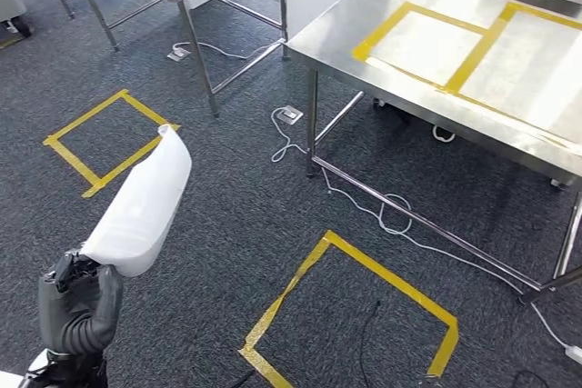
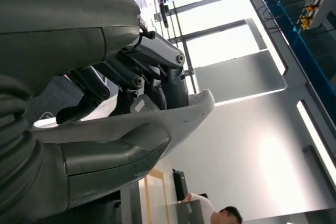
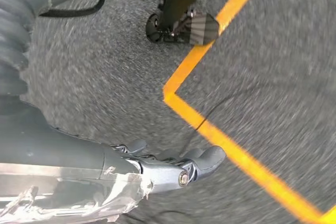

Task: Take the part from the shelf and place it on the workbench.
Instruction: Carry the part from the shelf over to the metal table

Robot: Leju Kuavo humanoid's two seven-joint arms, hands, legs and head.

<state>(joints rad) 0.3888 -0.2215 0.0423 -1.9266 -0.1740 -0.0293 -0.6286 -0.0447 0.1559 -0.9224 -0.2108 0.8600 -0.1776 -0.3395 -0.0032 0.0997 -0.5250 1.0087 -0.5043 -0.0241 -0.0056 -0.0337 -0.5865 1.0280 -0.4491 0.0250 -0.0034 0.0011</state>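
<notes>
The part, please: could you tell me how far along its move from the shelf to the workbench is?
Done: the white part is off the shelf, gripped in the left hand, thumb under it and fingers over it. In hand: it is being carried above the carpet, short of the workbench. Left: reach the bench and set the part on it. The right hand hangs over the floor, holding nothing.

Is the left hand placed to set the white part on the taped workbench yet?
Probably not: the left hand holds the white part low over carpet, with open floor before the workbench.
</notes>
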